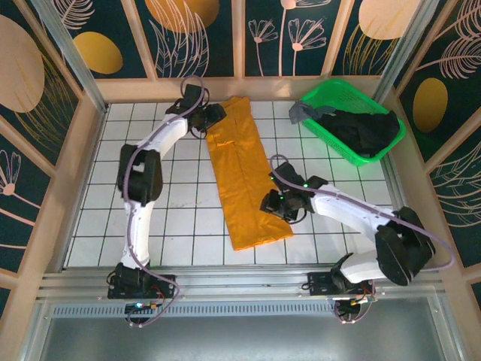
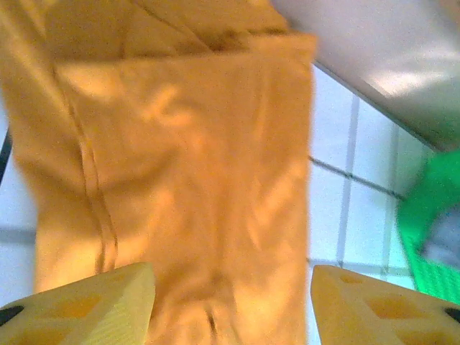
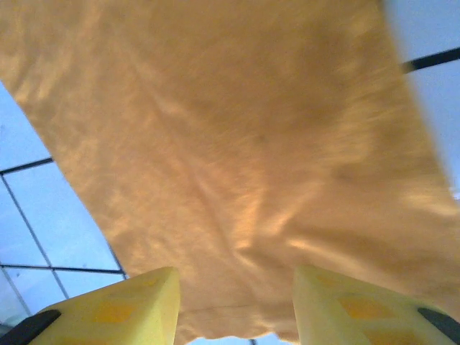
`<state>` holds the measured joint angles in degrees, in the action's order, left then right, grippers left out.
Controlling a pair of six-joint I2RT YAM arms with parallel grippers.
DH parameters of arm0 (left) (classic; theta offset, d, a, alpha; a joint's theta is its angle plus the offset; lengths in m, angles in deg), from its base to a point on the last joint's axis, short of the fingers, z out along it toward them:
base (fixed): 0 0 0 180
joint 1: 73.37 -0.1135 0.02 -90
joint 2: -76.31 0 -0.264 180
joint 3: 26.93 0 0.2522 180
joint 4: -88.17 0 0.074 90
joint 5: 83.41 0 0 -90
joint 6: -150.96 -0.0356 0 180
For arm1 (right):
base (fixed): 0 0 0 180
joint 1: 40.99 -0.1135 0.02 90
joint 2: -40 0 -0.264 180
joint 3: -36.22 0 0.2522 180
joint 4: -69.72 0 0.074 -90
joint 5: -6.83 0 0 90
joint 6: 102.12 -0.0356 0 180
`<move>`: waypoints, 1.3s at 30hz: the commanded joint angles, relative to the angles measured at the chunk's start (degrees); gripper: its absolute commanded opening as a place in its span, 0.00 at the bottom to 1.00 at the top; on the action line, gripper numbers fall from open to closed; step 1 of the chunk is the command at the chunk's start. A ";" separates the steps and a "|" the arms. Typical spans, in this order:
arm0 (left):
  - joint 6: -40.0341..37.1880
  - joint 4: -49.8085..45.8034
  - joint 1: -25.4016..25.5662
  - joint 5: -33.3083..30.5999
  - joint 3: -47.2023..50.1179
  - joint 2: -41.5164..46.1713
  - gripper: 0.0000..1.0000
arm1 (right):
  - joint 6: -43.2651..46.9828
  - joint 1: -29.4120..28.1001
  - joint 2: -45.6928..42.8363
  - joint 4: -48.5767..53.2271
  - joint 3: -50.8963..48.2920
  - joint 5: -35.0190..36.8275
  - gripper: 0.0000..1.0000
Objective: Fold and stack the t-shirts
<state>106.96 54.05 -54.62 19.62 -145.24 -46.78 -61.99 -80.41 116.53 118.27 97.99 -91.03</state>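
The mustard-orange t-shirt lies on the white tiled table as a long narrow strip, running from the back down toward the front. My left gripper hovers at the strip's far left edge, and the left wrist view has its yellow fingers wide apart over the cloth. My right gripper is at the strip's right edge near the front end, open, with the cloth lying loose below the gap. A black t-shirt and a grey one lie bunched in the basket.
The green mesh basket stands at the back right corner, its edge also in the left wrist view. Wooden-framed walls with patterned panels enclose the table on three sides. Bare tiles lie left of the orange strip and along the front.
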 commanded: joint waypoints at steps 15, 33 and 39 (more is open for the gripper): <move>10.54 -5.02 21.07 13.25 63.88 41.23 0.49 | 8.59 1.19 4.18 -0.36 -10.02 -0.40 0.45; 26.79 1.81 24.74 17.26 74.62 47.21 0.53 | -0.56 -11.52 8.69 -6.13 -5.60 -9.71 0.00; 26.95 4.23 25.07 18.78 74.08 44.65 0.49 | -0.94 -12.17 8.51 -6.22 -5.07 -10.85 0.00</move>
<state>131.81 55.82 -30.08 36.56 -71.32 -0.79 -61.82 -92.23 124.73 112.78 91.52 -98.92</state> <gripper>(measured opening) 0.491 0.057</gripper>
